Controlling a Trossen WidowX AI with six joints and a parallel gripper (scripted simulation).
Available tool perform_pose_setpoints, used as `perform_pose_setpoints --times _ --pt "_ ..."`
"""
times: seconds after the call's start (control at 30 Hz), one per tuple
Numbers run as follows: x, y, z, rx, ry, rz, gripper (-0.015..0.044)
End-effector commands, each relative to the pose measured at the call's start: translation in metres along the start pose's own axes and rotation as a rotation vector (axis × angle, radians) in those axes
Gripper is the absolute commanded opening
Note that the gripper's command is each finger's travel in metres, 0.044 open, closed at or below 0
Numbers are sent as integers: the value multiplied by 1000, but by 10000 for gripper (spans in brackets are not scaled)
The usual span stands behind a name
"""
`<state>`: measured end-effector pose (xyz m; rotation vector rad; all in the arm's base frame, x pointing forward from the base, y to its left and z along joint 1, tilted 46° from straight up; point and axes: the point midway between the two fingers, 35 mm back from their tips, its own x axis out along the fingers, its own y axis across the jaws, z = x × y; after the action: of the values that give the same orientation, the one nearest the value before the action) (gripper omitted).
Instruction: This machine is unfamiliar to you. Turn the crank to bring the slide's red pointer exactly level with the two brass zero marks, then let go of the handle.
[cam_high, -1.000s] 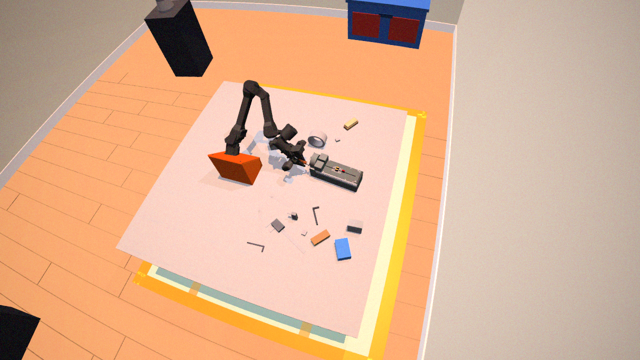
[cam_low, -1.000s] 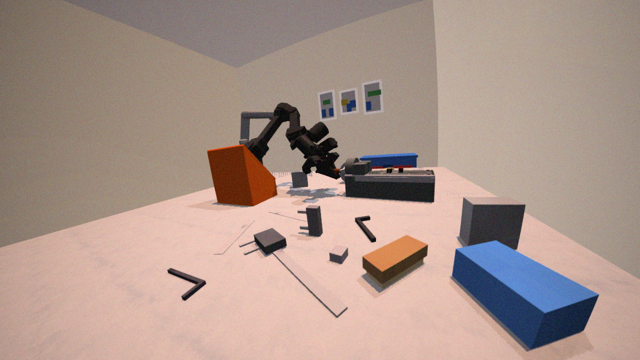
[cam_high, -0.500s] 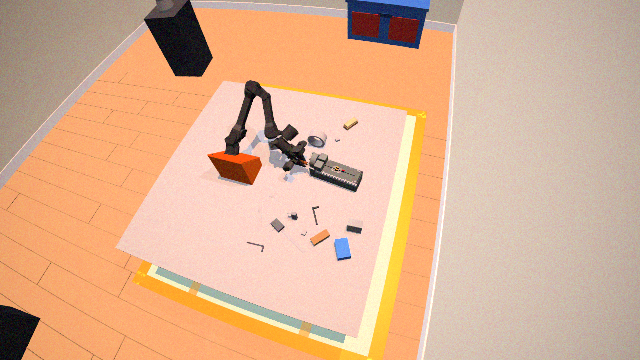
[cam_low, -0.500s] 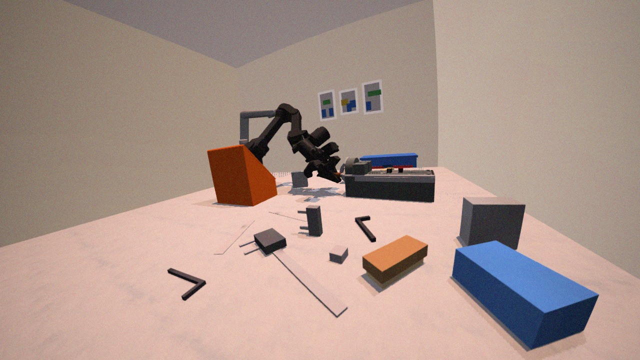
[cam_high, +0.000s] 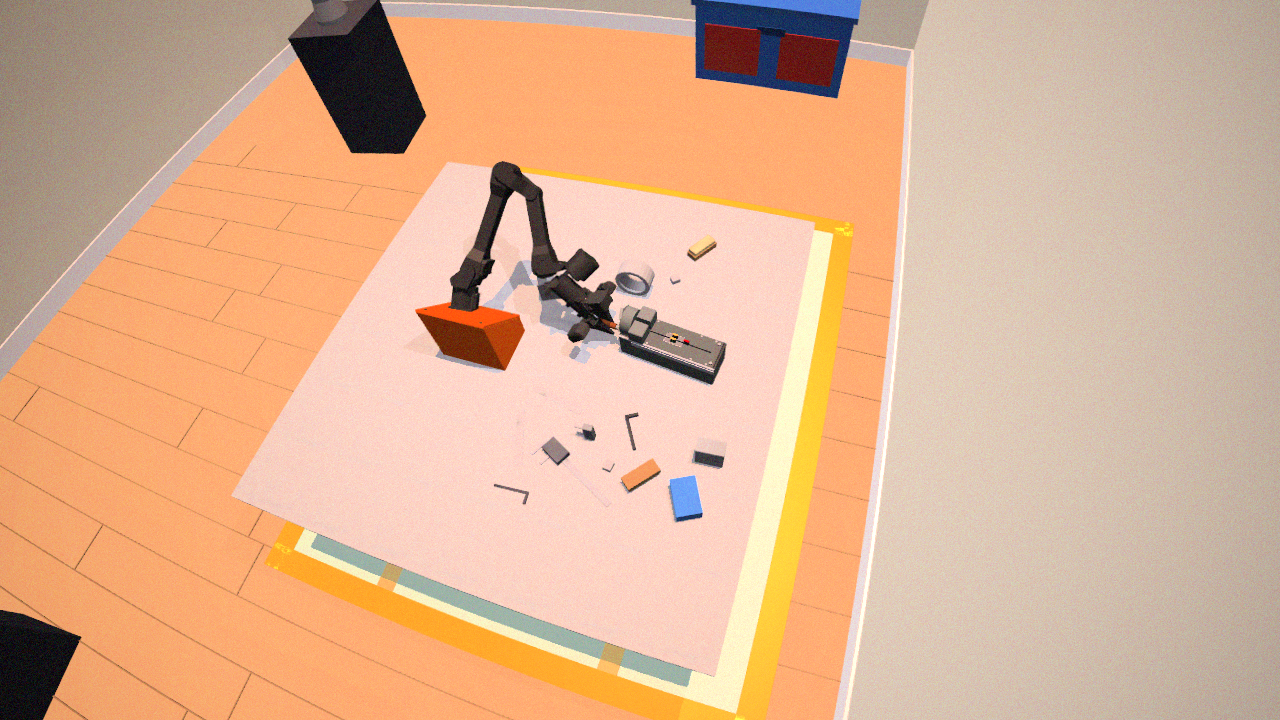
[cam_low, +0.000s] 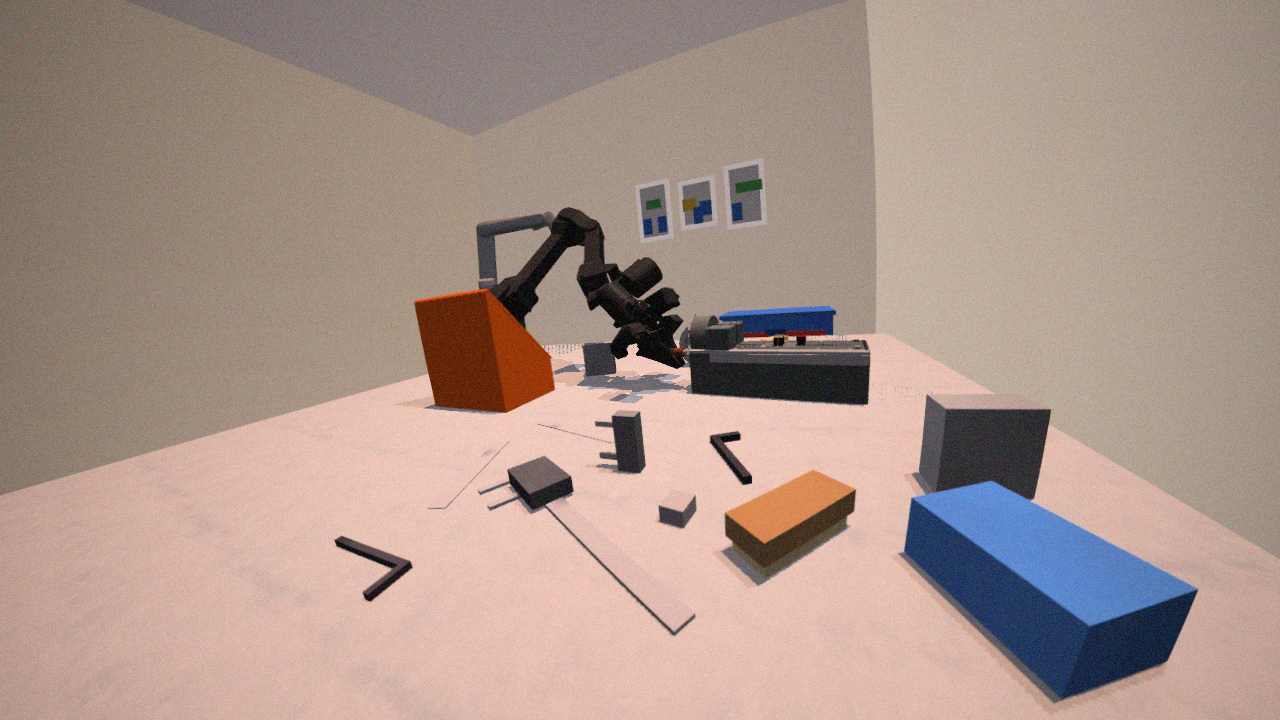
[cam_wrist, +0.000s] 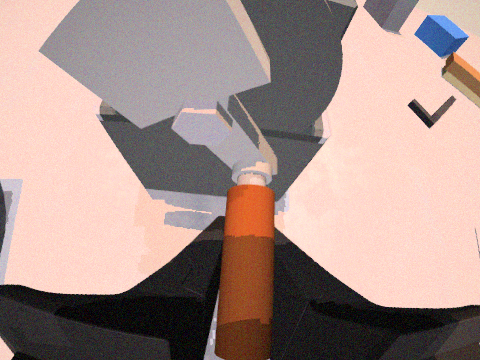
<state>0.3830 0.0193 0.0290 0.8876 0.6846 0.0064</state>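
Note:
The machine (cam_high: 666, 362) (cam_low: 778, 380) is a long dark box with a grey crank housing (cam_high: 638, 322) (cam_low: 713, 333) at its arm-side end. The red pointer (cam_high: 686, 341) (cam_low: 801, 339) sits in the top slot, slightly beyond the brass zero marks (cam_high: 674, 337) (cam_low: 778, 340), on the side away from the crank. Pointer and marks are outside the wrist view. My gripper (cam_high: 612, 327) (cam_low: 680, 356) (cam_wrist: 242, 227) is shut on the orange crank handle (cam_wrist: 250, 212), low at the crank end. The pale crank arm (cam_wrist: 235, 142) runs up and left from the handle in the wrist view.
A grey ring (cam_high: 634, 278) lies behind the machine, with a yellow block (cam_high: 701, 248) farther back. In front lie an orange block (cam_high: 640, 475) (cam_low: 791, 519), a blue block (cam_high: 685, 497) (cam_low: 1038, 573), a grey box (cam_high: 708, 453) (cam_low: 982, 447) and black angled bars (cam_high: 631, 431) (cam_low: 732, 458).

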Motion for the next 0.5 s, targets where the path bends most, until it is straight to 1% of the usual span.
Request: perform_pose_setpoints --times 0.0,0.47 --pt "4 8 -4 -7 10 10 0" --pt "5 13 -4 -7 10 10 0"
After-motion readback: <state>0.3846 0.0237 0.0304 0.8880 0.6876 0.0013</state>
